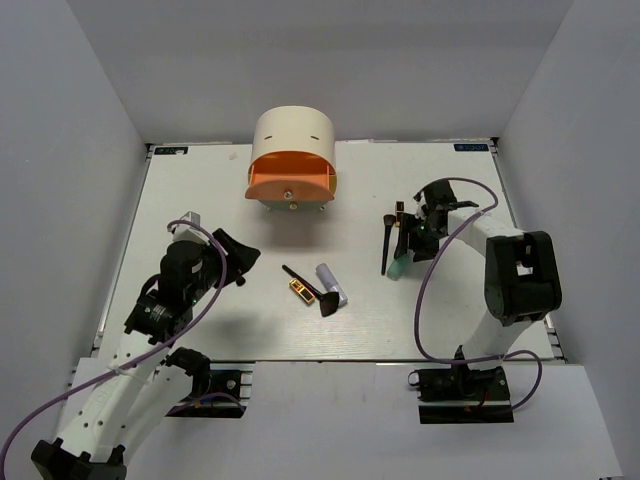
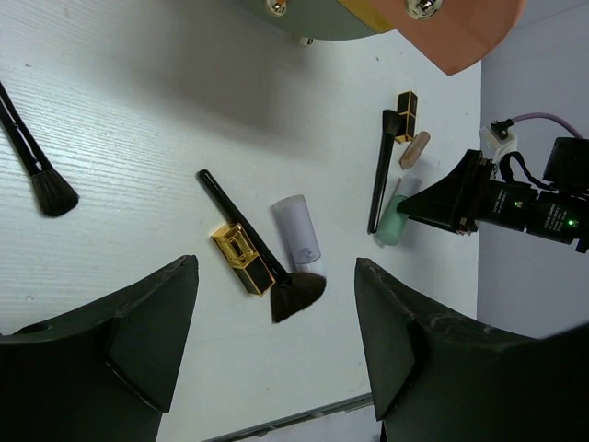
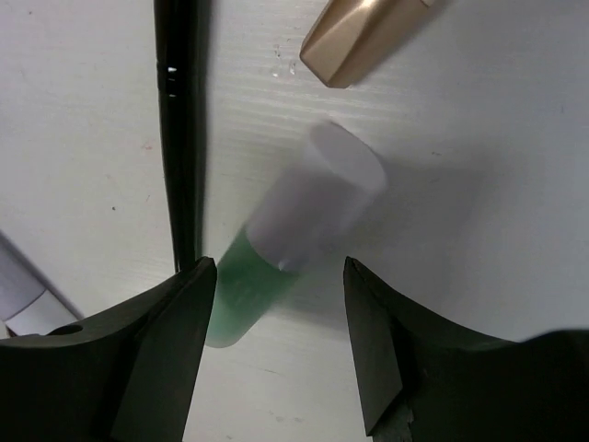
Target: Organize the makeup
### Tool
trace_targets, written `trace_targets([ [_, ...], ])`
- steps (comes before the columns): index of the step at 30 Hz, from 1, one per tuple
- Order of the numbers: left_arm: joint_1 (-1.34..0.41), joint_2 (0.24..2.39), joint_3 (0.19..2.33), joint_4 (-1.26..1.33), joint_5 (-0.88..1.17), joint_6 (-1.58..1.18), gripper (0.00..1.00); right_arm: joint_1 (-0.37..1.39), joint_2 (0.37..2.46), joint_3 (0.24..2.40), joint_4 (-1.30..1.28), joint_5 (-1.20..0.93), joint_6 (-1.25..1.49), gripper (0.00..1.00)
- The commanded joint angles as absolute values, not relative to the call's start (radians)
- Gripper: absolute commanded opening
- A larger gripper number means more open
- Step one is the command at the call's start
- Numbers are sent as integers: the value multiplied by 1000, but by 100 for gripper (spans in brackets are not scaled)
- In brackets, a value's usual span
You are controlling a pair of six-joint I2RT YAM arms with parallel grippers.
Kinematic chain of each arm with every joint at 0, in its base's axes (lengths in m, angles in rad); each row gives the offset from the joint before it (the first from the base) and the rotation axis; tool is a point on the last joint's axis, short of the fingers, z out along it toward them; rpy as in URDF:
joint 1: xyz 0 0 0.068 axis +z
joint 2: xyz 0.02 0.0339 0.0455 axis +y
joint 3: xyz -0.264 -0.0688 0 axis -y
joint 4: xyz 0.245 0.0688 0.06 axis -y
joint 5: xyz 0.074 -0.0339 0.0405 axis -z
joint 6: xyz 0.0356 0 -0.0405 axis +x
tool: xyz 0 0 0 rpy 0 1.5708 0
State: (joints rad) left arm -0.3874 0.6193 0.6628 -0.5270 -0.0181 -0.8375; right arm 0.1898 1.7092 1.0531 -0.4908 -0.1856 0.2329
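The right gripper [image 3: 276,272] hangs wide over the mint-green tube [image 3: 290,239], with a black brush [image 3: 179,138] at the tube's nine o'clock. The tube is light, smooth and probably squashy, so pinch its green body gently. The left gripper [image 2: 276,272] gapes empty.

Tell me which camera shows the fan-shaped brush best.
The left wrist view: the fan brush lies whole and large there, bristles spread, beside the lipstick. The top view shows the fan brush only as a small dark shape. The right wrist view misses it.
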Motion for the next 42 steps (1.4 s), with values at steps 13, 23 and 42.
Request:
trace_targets([
  [13, -382, 626, 621, -508, -52, -859, 78, 204, 1763, 1058, -463, -132, 293, 48],
  [23, -382, 626, 603, -489, -63, -871, 78, 199, 1628, 979, -411, -214, 212, 14],
  [42, -382, 600, 571, -479, -49, -882, 78, 238, 1528, 1449, -209, -678, -265, 0],
])
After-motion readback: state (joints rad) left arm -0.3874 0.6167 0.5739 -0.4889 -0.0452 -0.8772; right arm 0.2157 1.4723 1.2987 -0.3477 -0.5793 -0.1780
